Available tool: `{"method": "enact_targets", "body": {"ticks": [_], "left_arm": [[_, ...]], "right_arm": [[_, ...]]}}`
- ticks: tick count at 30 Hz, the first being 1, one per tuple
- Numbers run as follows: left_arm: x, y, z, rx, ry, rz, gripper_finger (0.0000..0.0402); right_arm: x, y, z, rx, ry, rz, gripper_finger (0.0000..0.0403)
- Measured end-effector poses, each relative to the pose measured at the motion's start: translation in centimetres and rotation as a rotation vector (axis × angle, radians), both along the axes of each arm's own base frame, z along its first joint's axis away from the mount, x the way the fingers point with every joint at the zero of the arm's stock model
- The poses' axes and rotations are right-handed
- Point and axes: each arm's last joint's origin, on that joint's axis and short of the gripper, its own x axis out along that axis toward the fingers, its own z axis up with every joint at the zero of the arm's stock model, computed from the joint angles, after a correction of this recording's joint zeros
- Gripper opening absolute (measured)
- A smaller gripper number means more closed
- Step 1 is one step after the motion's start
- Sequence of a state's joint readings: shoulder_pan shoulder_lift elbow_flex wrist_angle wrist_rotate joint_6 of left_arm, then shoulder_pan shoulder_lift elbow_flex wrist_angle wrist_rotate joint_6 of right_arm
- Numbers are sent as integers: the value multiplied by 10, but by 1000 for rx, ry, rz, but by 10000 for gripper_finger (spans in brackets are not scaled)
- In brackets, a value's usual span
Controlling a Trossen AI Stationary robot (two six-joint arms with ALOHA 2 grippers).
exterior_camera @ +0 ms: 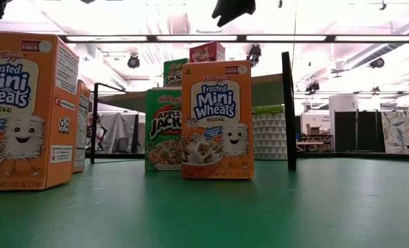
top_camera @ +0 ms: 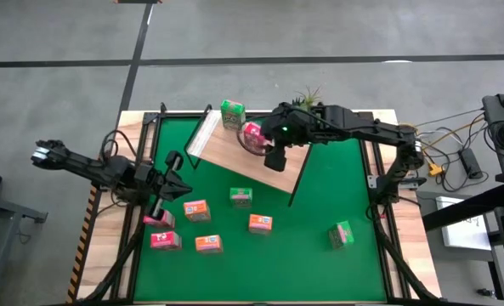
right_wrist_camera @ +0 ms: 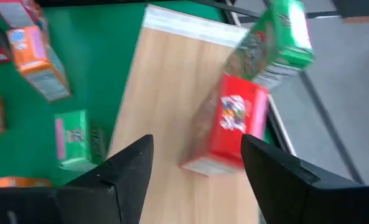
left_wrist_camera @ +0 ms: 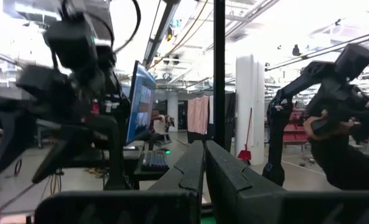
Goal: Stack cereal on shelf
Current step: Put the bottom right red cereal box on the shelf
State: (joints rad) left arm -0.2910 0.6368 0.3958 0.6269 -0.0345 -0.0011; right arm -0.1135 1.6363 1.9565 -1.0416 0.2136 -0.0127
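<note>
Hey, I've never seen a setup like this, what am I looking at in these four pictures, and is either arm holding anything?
This is a robot with two dark arms working at a table with a green mat. One picture looks straight down from above, one sits at table height, and the other two come from cameras on each arm's wrist.

The job is stacking small cereal boxes on a light-wood shelf. A green box and a red box already stand on the shelf. Others wait on the mat, among them an orange box and another green box.

The right gripper hangs over the shelf with its fingers apart, just above the red box, holding nothing. The left gripper waits at the mat's left edge, shut and empty. A potted plant stands behind the shelf.
</note>
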Motion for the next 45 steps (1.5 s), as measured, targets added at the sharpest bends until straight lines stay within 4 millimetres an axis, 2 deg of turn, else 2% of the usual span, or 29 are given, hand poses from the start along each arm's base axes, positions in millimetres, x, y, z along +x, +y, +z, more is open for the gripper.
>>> {"method": "enact_targets", "body": {"ticks": [6, 11, 17, 20, 23, 30, 37, 45], "left_arm": [[-4, 1, 2, 22, -19, 11, 0], [-4, 1, 1, 38, -6, 15, 0], [-4, 1, 0, 41, 4, 15, 0], [-4, 1, 0, 39, 0, 18, 0], [-5, 2, 1, 38, -4, 20, 0], [-6, 2, 3, 48, -25, 29, 0], [-7, 2, 3, 60, -32, 36, 0], [-7, 2, 3, 60, -32, 36, 0]], "right_arm": [[-14, 0, -26, -69, -106, -7, 237], [-35, 0, -54, -145, -192, -61, 233], [-59, 3, -81, -163, -419, -80, 235], [-63, 3, -105, -168, -505, -85, 236], [-62, 3, -130, -151, -538, -98, 245], [-54, -1, -154, -88, -554, -149, 276], [-34, -5, -162, -105, -554, -175, 274], [-21, -8, -153, -160, -573, -225, 260]]}}
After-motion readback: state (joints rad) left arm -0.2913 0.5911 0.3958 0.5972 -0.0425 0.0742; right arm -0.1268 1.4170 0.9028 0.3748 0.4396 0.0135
